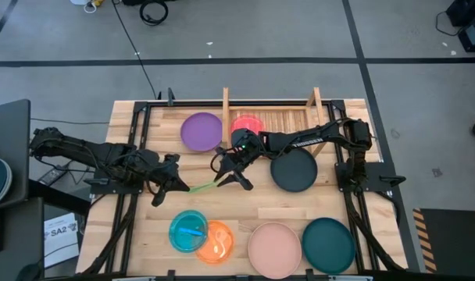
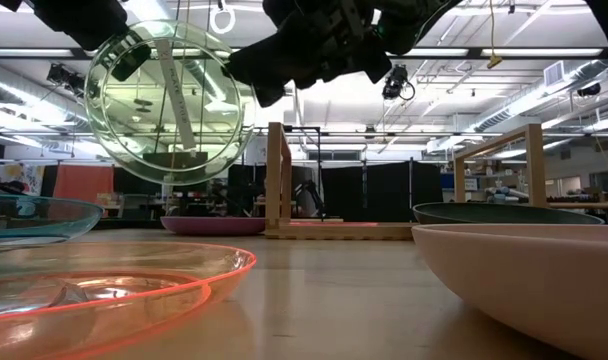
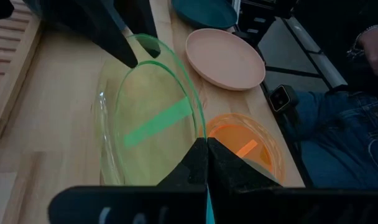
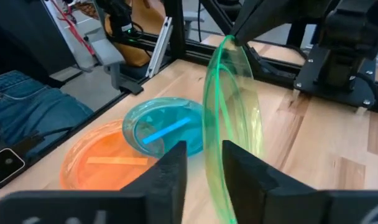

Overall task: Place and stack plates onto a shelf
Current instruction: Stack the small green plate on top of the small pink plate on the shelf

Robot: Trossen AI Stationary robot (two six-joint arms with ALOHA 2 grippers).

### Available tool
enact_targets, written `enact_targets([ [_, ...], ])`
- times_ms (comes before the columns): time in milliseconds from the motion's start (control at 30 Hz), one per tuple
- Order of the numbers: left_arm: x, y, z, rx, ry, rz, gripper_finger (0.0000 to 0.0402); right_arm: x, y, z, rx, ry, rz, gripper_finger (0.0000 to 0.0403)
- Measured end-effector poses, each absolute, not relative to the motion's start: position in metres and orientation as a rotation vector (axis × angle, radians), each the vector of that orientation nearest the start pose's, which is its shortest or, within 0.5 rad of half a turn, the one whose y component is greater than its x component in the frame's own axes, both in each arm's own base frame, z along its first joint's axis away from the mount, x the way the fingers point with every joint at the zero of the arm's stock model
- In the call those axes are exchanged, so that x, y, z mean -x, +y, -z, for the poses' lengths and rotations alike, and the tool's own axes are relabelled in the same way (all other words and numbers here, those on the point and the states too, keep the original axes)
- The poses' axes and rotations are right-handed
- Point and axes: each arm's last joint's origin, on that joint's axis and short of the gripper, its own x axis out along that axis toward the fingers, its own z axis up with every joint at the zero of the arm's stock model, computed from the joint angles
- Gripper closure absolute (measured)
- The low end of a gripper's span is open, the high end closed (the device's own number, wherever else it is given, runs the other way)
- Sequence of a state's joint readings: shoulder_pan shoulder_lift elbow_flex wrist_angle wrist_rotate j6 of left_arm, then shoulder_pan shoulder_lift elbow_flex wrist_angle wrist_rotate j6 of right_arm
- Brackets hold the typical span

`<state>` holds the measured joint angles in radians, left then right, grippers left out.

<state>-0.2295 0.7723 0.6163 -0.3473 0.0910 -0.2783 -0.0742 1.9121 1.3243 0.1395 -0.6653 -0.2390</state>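
Left wrist view, left end effector (image 3: 207, 155) pinching green plate (image 3: 148, 118) rim, right end effector (image 4: 202, 163) parted astride it

The left gripper (image 3: 207, 144) is pinched shut on the near rim of the green plate (image 3: 148, 118), held on edge. Beyond it, the right gripper's fingers (image 3: 117, 43) straddle its far rim. Beside the plate lies the orange plate (image 3: 245, 143), farther off the pink plate (image 3: 225, 57).

bright, even overhead light; ceiling strips glare in the low view, near plates blurred.
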Motion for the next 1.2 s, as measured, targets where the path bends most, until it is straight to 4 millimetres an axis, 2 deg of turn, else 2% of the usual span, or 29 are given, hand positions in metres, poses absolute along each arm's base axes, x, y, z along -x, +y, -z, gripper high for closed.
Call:
enact_targets([
  [367,-0.1617,-0.0405,-0.2621,0.234,0.546,0.241,0.0395,-0.427,-0.0136,-0.2267,0.061,0.355,-0.632,0.0393],
  [700,-0.1618,-0.0405,-0.2623,0.233,0.544,0.241,0.0386,-0.427,-0.0136,-0.2269,0.062,0.351,-0.635,0.0394],
  [1000,-0.1622,-0.0392,-0.2624,0.222,0.535,0.197,0.0313,-0.4272,-0.0141,-0.2272,0.005,0.367,-0.624,0.0395],
  [1200,-0.1622,-0.0393,-0.2624,0.222,0.536,0.199,0.0274,-0.4211,-0.013,-0.2323,-0.024,0.39,-0.678,0.0395],
])
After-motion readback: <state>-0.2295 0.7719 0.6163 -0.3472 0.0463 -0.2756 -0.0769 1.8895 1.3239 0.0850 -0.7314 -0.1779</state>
